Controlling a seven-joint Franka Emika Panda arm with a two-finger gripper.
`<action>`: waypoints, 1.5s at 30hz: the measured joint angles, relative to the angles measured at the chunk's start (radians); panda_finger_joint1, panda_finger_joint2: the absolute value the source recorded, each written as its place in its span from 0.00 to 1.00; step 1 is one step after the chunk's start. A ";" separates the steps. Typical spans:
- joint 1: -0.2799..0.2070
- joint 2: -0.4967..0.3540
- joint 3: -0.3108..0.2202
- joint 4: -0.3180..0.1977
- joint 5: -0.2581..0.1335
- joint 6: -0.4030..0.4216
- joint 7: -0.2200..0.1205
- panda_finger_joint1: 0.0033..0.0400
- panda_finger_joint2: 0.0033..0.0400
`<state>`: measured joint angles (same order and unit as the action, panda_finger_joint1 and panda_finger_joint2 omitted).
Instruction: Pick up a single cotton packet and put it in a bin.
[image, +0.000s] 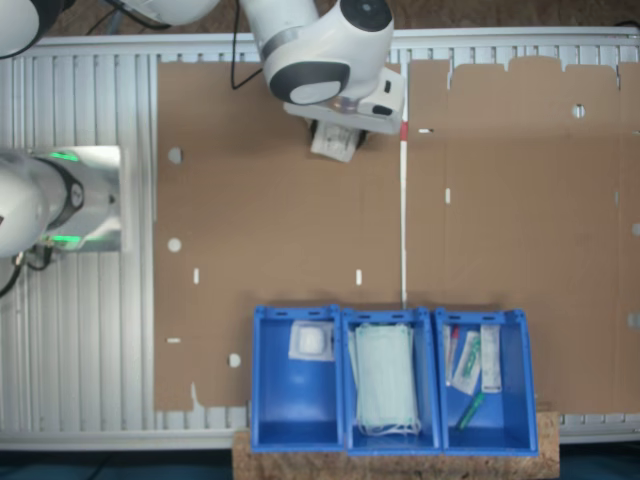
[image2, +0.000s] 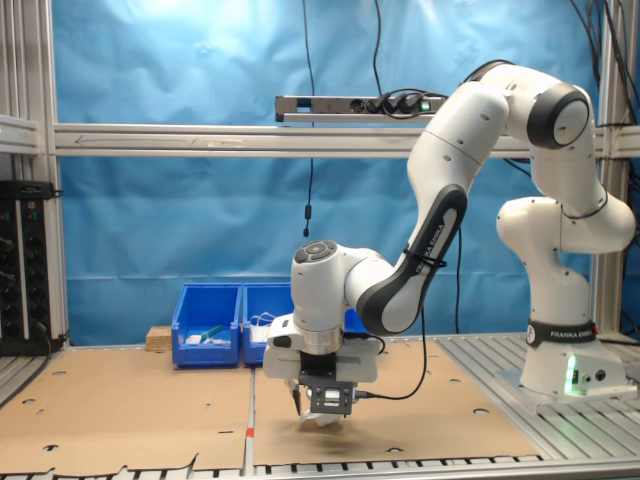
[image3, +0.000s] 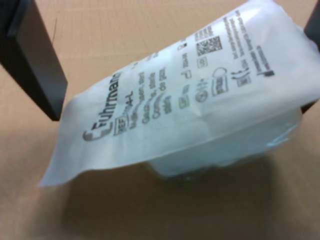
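You had the gripper (image: 335, 140) low over the cardboard-covered tabletop (image: 270, 200), near the top centre of the first exterior view, probably because the cotton packet (image3: 185, 105) was there. In the wrist view the packet sat tilted between the two dark fingers (image3: 35, 60), one edge raised off the cardboard. Whether the jaws had actually clamped it, I could not tell. The bin (image: 295, 385) waited at the lower centre, already holding a similar packet.

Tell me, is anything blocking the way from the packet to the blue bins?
Nothing visible is. The cotton packet sits at the gripper, and only bare cardboard lies between it and the bin row.
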<state>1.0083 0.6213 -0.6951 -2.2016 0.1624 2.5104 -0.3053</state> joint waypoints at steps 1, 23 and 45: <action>0.000 0.000 0.000 0.001 0.000 0.000 0.000 1.00 1.00; 0.000 0.000 0.000 0.016 0.000 0.000 0.000 1.00 1.00; -0.001 0.000 0.000 0.028 0.000 -0.001 0.000 1.00 1.00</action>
<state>1.0078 0.6214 -0.6951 -2.1741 0.1624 2.5093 -0.3053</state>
